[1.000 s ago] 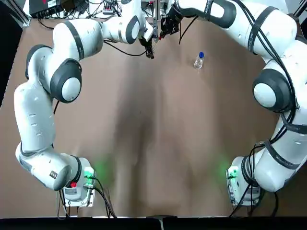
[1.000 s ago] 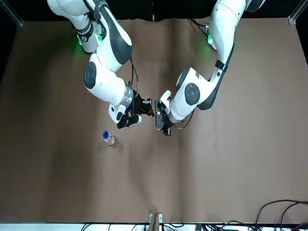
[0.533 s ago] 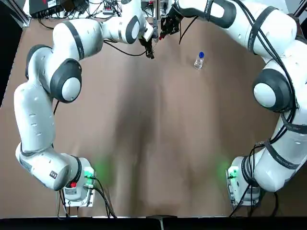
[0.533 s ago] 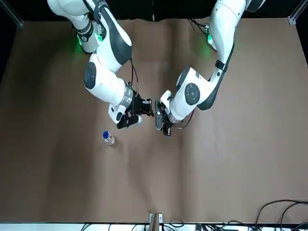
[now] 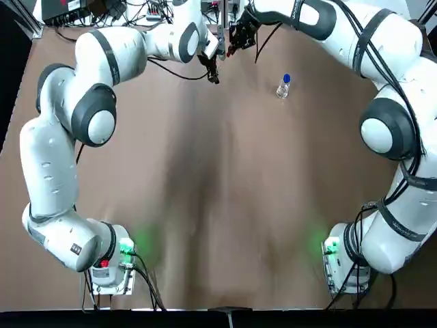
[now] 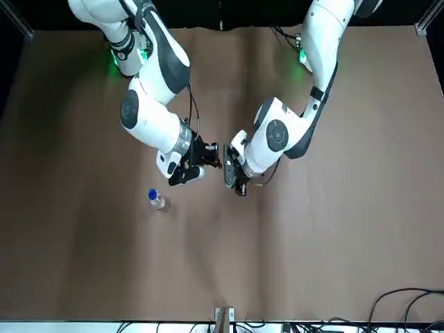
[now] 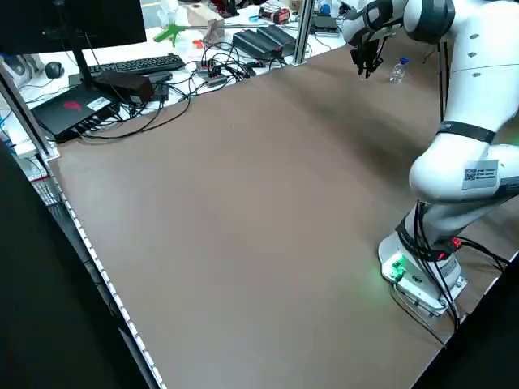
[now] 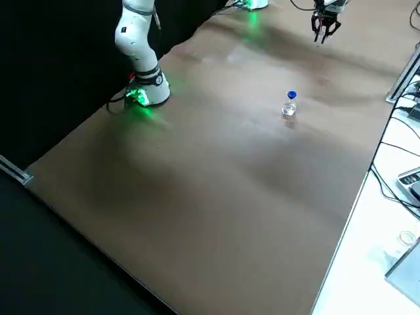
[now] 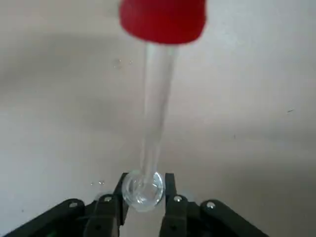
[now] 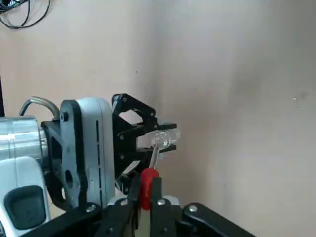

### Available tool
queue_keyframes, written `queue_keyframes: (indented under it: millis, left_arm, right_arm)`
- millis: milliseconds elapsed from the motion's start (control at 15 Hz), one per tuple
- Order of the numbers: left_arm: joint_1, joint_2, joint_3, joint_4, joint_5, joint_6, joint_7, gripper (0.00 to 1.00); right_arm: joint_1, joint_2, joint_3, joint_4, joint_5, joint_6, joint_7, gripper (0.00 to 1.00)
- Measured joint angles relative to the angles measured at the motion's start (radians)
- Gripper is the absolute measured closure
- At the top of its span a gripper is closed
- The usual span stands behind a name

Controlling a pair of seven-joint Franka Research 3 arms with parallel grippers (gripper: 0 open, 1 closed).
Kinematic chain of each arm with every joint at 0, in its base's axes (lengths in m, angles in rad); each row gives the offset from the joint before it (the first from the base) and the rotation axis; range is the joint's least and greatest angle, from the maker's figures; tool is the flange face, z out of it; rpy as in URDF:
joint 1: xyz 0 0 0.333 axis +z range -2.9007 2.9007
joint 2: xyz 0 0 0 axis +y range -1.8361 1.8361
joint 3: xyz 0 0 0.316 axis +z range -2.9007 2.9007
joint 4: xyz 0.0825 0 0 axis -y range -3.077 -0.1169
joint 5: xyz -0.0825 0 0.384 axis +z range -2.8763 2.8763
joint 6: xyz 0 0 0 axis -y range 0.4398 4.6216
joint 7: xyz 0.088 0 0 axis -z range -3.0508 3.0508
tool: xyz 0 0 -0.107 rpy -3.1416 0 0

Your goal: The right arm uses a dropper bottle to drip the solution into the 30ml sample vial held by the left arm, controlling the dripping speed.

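In the top view the left arm (image 5: 95, 75) sweeps up the left of the frame to the upper middle, where the left gripper (image 5: 214, 70) sits clamped on the 30ml sample vial (image 9: 142, 189) — the left wrist view shows the two black fingers (image 9: 106, 210) pressed close against either side of its round clear mouth. Just to the right of it in the top view, almost touching, is the right gripper (image 5: 233, 39), its fingers drawn together on the red bulb (image 10: 146, 194) of the dropper. The right wrist view shows the dropper's clear glass tube (image 10: 154, 153) with its long axis running from the bulb straight toward the vial, the tip at the vial's opening; the vial itself is held upright in the other claw. Further right in the top view, upper right of centre, the dropper bottle (image 5: 283, 85) stands upright on the brown table (image 5: 225, 205) — blue collar on top, well apart from both grippers. The right arm (image 5: 389, 130) curves down the right edge.
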Motion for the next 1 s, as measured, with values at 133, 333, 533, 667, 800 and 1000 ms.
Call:
queue_keyframes:
  millis: [133,333,533,667,800,1000]
  left_arm:
    - [0.0,0.0,0.0,0.0,0.0,0.0,0.0,0.69]
    - [0.0,0.0,0.0,0.0,0.0,0.0,0.0,0.69]
    - [0.0,0.0,0.0,0.0,0.0,0.0,0.0,0.69]
    - [0.0,0.0,0.0,0.0,0.0,0.0,0.0,0.69]
    - [0.0,0.0,0.0,0.0,0.0,0.0,0.0,0.69]
    - [0.0,0.0,0.0,0.0,0.0,0.0,0.0,0.69]
  right_arm:
    - [0.0,0.0,0.0,0.0,0.0,0.0,0.0,0.9]
    - [0.0,0.0,0.0,0.0,0.0,0.0,0.0,0.93]
    - [0.0,0.0,0.0,0.0,0.0,0.0,0.0,0.94]
    - [0.0,0.001,0.0,-0.001,0.0,0.0,0.0,0.95]
    - [0.0,0.001,0.0,-0.001,0.0,0.0,0.0,0.96]
    - [0.0,0.001,0.0,-0.001,0.0,0.0,0.0,0.96]
